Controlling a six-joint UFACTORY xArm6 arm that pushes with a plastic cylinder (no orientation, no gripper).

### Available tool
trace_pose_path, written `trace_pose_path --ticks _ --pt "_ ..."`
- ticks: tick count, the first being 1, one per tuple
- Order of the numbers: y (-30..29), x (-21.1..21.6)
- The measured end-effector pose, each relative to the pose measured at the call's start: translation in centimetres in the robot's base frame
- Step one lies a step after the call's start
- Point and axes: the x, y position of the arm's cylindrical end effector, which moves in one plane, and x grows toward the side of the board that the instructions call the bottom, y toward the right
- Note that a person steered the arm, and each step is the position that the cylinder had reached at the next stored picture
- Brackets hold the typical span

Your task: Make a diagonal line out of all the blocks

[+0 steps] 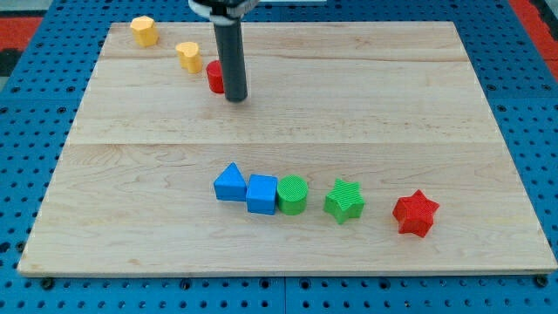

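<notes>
My tip (236, 98) rests on the wooden board (392, 105) at the upper left, touching the right side of a red block (214, 77) that my rod partly hides. Two yellow blocks run up-left from it: one (188, 56) close by, one (144, 30) near the board's top-left corner. Lower down, a row runs left to right: a blue triangular block (229, 182), a blue cube (261, 194), a green cylinder (293, 194), a green star (344, 201) and a red star (414, 213).
The board lies on a blue perforated table (523, 96). A red surface shows at the view's top corners (534, 13).
</notes>
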Motion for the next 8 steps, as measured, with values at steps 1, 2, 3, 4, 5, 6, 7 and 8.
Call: trace_pose_path --ticks 1,2,3,4,5,6,7,8 --pt "-3.0 8.0" --pt "-4.2 14.1" --pt "-3.7 14.9" --pt "1.6 13.3" --pt "1.8 8.5" --pt "1.8 4.3" --pt "2.5 2.3" --pt "0.7 2.3"
